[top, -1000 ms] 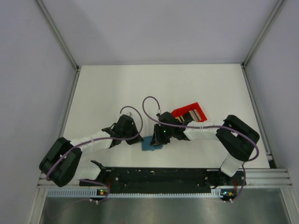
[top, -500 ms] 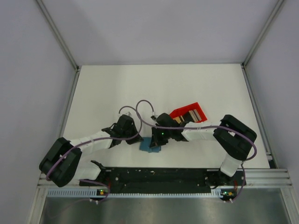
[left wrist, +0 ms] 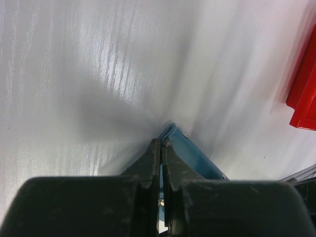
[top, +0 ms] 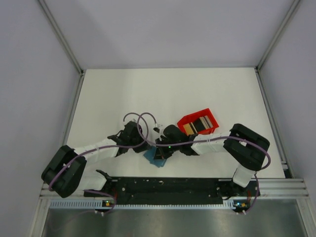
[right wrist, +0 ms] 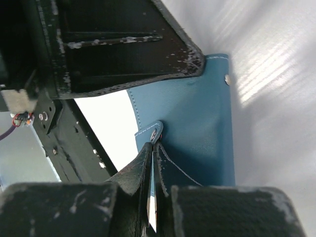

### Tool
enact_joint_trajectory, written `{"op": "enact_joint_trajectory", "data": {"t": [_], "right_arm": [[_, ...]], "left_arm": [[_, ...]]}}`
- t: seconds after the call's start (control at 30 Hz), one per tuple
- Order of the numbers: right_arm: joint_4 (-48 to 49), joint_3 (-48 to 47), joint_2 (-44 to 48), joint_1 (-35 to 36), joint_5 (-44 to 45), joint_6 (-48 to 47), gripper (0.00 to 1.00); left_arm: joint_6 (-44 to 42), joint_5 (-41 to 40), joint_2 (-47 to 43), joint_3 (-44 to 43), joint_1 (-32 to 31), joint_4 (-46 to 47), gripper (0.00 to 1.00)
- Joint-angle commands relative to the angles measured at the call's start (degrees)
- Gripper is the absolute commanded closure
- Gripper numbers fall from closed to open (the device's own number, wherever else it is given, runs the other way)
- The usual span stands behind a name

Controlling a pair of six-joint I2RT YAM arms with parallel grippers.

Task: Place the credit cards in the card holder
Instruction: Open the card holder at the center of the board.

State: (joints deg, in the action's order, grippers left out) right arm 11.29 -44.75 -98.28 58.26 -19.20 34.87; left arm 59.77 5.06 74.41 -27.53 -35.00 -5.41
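- Right gripper clenched, tips pinching the snap tab of the flat teal-blue folding card holder
- Left gripper clamped thin on another edge of the card holder
- Card holder sits low on the white table, between both wrists
- Probably light, soft, floppy: grip tab or edges, not faces
- Thin black and tan credit cards stand in red plastic bin nearby; likely stiff, slick, so pinch an exposed edge

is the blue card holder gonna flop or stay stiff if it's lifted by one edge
Probably floppy: the card holder looks like a thin stitched sheet, and its edge curls where the left gripper pinches it. The snap tab pinched in the right gripper would likely bend first if pulled.
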Motion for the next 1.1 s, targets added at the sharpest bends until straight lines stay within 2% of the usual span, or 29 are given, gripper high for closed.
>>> {"op": "enact_joint_trajectory", "data": {"t": [0.0,0.3,0.4,0.5,0.57,0.6,0.7,0.8,0.93,1.07], "right_arm": [[9.89,-1.65,0.64,3.17,-3.12,-1.56,1.00],[13.67,-2.53,1.16,3.97,-4.44,-2.26,1.00],[9.12,-3.32,2.12,4.05,-2.17,-2.62,1.00],[8.58,-1.57,4.32,4.05,-2.33,-3.23,1.00],[4.91,-2.00,4.24,3.88,-5.65,-4.19,0.88],[3.23,-2.01,4.24,3.79,-7.06,-4.81,0.86],[6.02,0.71,4.41,3.70,-14.87,-4.11,0.71],[4.19,0.89,3.71,3.79,-20.95,-4.90,0.69],[3.04,1.07,3.10,3.88,-23.50,-6.04,0.66],[-0.12,0.19,1.42,3.79,-21.33,-5.70,0.66]], "left_arm": [[2.54,-1.55,1.88,1.60,-0.86,-3.91,1.00],[3.51,-1.28,1.35,3.18,-0.86,-2.59,1.00],[3.86,-1.63,0.91,3.45,-0.77,-2.68,1.00],[3.78,-2.42,0.12,3.71,-0.86,-2.94,1.00],[3.52,-2.51,-0.49,3.71,-0.68,-2.85,1.00],[3.43,-2.51,-0.67,3.45,-0.77,-2.85,1.00],[3.16,-2.34,-1.11,3.27,-0.68,-2.85,1.00],[2.90,-2.25,-1.02,3.01,-0.50,-2.94,1.00],[3.34,-1.72,-1.02,3.36,-0.42,-2.41,1.00],[3.34,-1.54,-1.20,3.45,-0.33,-2.41,1.00]]}}
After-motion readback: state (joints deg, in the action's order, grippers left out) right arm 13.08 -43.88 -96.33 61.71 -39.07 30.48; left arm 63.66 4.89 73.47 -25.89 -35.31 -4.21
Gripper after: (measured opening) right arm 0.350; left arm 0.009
